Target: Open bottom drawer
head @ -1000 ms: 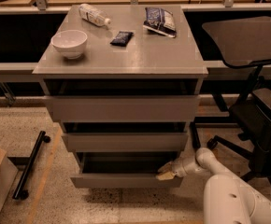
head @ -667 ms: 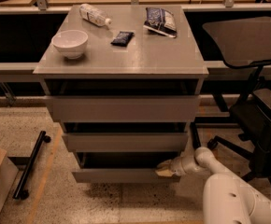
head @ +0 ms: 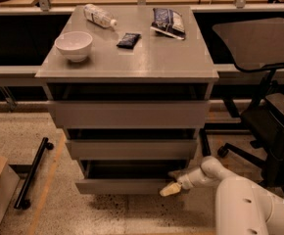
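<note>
The grey cabinet (head: 156, 58) stands above and to the left of the gripper, its top far above it. A black chair (head: 279, 126) is to the gripper's right and higher. The robot's white arm (head: 245, 204) comes in from the lower right, its wrist just right of the gripper. Of the three drawer fronts, the tallest is well above the gripper and the middle one just above it. The bottom drawer (head: 122, 186) reaches left from the gripper, and its front stands a little forward of the two above, with a dark gap over its top edge. The gripper (head: 173, 182) is at the right end of that front, touching it, with a pale tip lying across the front's face. It is wide open, not clamped on the front. Far to its left, a black bar (head: 32, 173) lies on the speckled floor. On the cabinet top, far above the gripper, are a dark snack bag (head: 168, 22), a white bowl (head: 74, 45) further left, a plastic bottle (head: 99, 15) lying on its side, and a small dark packet (head: 129, 39).
</note>
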You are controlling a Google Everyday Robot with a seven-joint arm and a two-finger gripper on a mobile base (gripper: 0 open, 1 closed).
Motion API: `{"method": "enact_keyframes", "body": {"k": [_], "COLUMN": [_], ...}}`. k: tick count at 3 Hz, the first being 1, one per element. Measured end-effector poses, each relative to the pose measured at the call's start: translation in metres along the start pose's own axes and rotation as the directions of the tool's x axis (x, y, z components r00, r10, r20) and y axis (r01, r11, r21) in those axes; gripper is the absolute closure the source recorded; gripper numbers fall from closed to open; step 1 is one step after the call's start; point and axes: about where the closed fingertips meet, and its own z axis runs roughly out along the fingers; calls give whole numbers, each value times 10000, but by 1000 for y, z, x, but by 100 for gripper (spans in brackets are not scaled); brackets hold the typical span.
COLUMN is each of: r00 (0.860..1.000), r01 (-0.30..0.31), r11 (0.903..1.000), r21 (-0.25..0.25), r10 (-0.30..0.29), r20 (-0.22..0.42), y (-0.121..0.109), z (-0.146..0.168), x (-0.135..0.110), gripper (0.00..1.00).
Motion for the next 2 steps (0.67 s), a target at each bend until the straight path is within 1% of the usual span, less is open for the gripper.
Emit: {"method": "enact_keyframes", "body": {"k": [1,2], "r00": [10000,9952], "r01": [-1,-798], "r11": [10000,9967], "r21": [2,-153], "r10": [1,788], "r20": [-2,-580], "y": [2,20], "z": [-4,-7], "x": [-3,14], "gripper": [0,0]}}
